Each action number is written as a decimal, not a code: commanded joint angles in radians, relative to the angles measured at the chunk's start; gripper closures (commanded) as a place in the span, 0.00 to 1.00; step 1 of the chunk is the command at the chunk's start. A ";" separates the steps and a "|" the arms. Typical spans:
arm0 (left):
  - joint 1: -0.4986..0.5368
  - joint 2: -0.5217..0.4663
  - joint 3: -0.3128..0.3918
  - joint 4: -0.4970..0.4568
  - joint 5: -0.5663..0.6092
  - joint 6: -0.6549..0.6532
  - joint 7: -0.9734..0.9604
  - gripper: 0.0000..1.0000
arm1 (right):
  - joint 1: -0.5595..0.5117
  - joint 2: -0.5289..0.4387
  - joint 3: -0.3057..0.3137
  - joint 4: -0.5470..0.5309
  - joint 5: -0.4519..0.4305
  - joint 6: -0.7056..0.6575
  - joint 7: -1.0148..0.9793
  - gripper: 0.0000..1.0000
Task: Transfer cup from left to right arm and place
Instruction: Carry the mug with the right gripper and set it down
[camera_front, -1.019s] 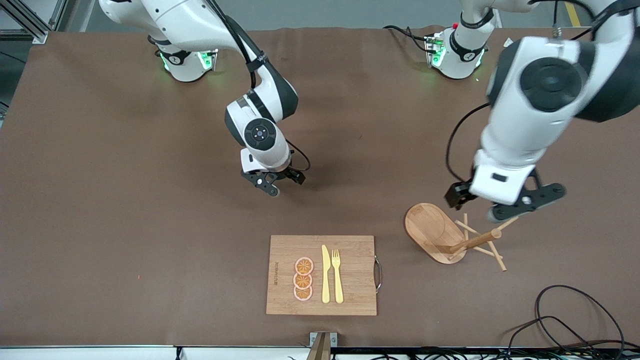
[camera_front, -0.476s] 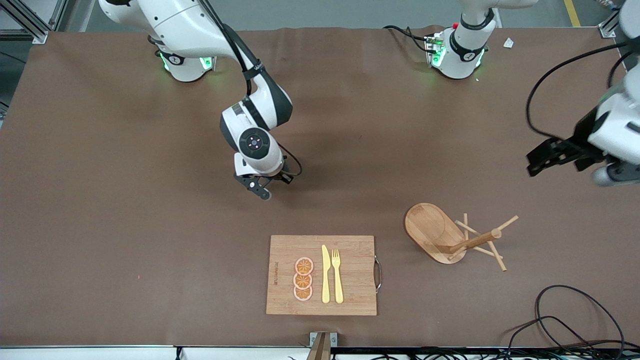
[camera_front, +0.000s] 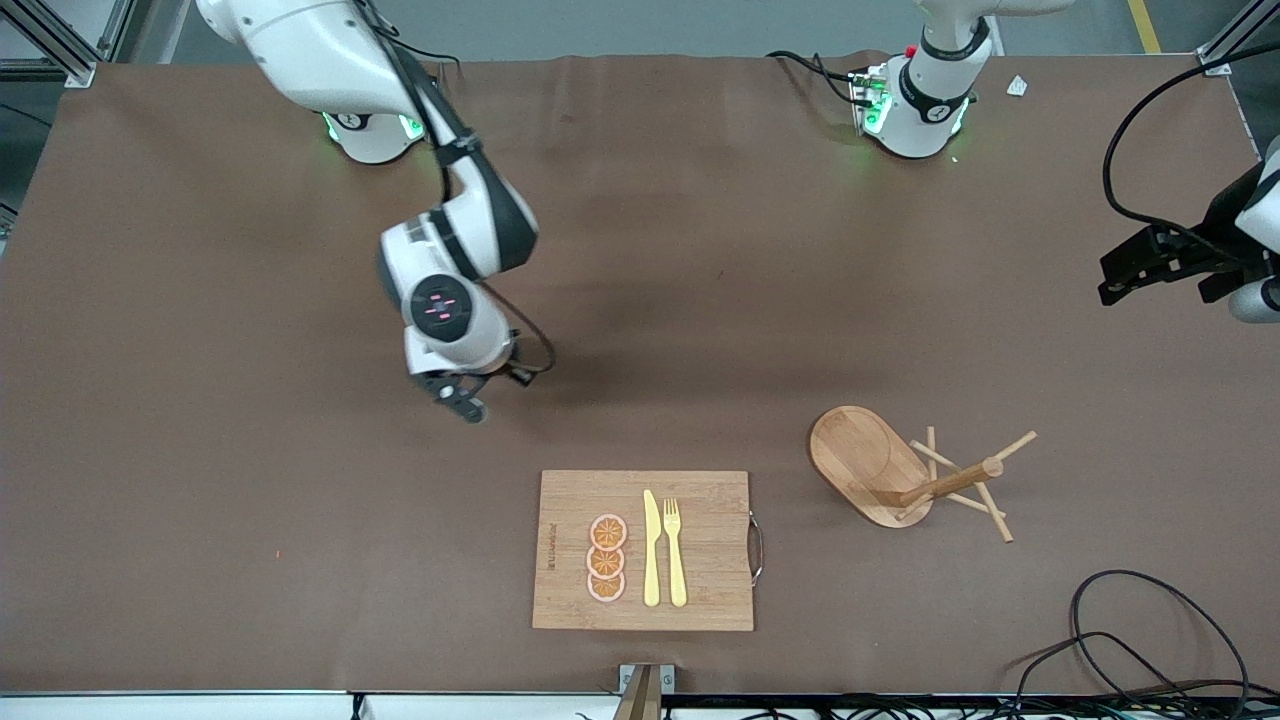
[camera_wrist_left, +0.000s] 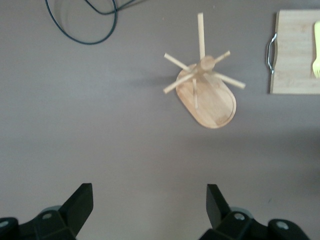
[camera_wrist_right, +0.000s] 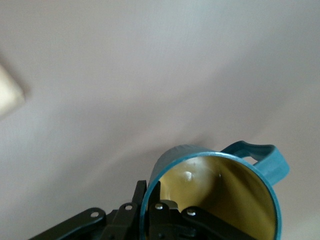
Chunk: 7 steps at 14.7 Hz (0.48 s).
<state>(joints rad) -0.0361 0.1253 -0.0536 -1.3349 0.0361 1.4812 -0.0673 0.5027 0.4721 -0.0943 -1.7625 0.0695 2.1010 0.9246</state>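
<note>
The cup (camera_wrist_right: 215, 187) is a teal mug with an ochre inside and a small handle (camera_wrist_right: 265, 155). It shows only in the right wrist view; in the front view the right arm's wrist hides it. My right gripper (camera_wrist_right: 155, 202) is shut on the cup's rim, one finger inside and one outside. In the front view the right gripper (camera_front: 462, 398) hangs over bare table, above the cutting board's corner toward the right arm's end. My left gripper (camera_front: 1175, 268) is open and empty, up at the left arm's end of the table; it also shows in the left wrist view (camera_wrist_left: 150, 207).
A wooden peg rack (camera_front: 905, 472) on an oval base stands toward the left arm's end, also in the left wrist view (camera_wrist_left: 205, 82). A cutting board (camera_front: 710, 560) with orange slices (camera_front: 606, 558), a knife (camera_front: 651, 548) and a fork (camera_front: 675, 550) lies near the front edge. A black cable (camera_front: 1150, 625) loops at the corner.
My right gripper has moved toward the right arm's end of the table. My left arm has swung from over the peg rack out to the table's edge.
</note>
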 joint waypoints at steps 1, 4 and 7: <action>0.056 -0.094 -0.070 -0.111 -0.019 -0.001 0.021 0.00 | -0.214 -0.021 0.008 0.049 -0.020 -0.015 -0.314 0.99; 0.067 -0.136 -0.094 -0.170 -0.024 0.008 0.021 0.00 | -0.367 0.017 0.010 0.072 -0.016 0.069 -0.576 0.98; 0.064 -0.168 -0.095 -0.194 -0.028 0.010 0.027 0.00 | -0.443 0.077 0.015 0.071 -0.002 0.137 -0.683 0.98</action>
<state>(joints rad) 0.0117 0.0092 -0.1405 -1.4781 0.0307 1.4754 -0.0602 0.0831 0.4983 -0.1060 -1.6994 0.0600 2.1936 0.2887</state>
